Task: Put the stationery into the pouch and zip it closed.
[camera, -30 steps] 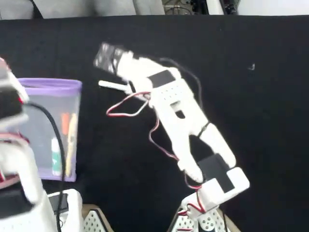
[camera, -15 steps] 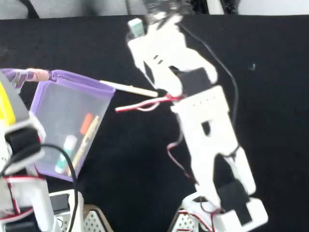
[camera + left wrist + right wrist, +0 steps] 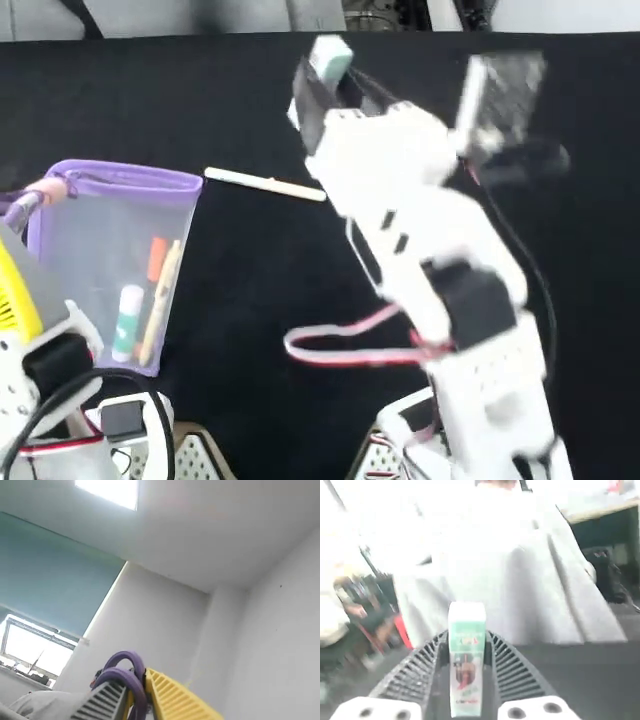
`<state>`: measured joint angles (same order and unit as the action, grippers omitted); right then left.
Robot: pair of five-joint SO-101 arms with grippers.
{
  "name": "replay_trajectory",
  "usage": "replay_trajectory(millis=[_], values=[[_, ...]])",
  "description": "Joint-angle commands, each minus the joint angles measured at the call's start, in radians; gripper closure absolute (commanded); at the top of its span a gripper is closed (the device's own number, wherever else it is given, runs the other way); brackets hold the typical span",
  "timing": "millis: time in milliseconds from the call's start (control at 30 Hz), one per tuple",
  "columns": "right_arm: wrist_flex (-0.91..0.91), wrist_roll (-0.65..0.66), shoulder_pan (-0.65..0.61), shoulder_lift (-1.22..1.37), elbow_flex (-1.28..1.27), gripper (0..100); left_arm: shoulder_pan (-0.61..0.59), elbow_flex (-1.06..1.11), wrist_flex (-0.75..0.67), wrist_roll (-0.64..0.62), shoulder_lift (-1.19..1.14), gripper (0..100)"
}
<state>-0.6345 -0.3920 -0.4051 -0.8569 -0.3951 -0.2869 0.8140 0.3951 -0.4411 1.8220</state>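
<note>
Pouch point(image 3: 95, 240), translucent with a purple rim, sits at the left of the black table point(image 3: 600, 300). Inside it, side by side, are an orange marker point(image 3: 155, 258), a tan pencil point(image 3: 162, 300) and a white glue stick point(image 3: 125, 322) with a green band. The left gripper point(image 3: 139, 682) is clenched on the pouch's purple loop point(image 3: 122, 666). A white stick point(image 3: 265, 184) lies on the table just beside the pouch's rim. The right gripper point(image 3: 466, 655), raised over the table's far side and well apart from the pouch, grasps a white-and-green eraser point(image 3: 466, 665) upright between its jaws.
</note>
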Motion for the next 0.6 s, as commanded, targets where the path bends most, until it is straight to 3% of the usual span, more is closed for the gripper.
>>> replay_trajectory(millis=[0, 133, 567], values=[[0.333, -0.02, -0.117, -0.269, -0.354, 98.7, 0.01, 0.008, 0.006, 0.008, 0.003, 97], [0.46, 0.098, -0.236, -0.352, -0.481, 98.7, 0.016, 0.018, 0.006, -0.057, 0.003, 97], [0.58, -0.002, -0.25, -0.159, -0.496, 98.7, 0.018, 0.018, 0.092, -0.121, 0.003, 97]])
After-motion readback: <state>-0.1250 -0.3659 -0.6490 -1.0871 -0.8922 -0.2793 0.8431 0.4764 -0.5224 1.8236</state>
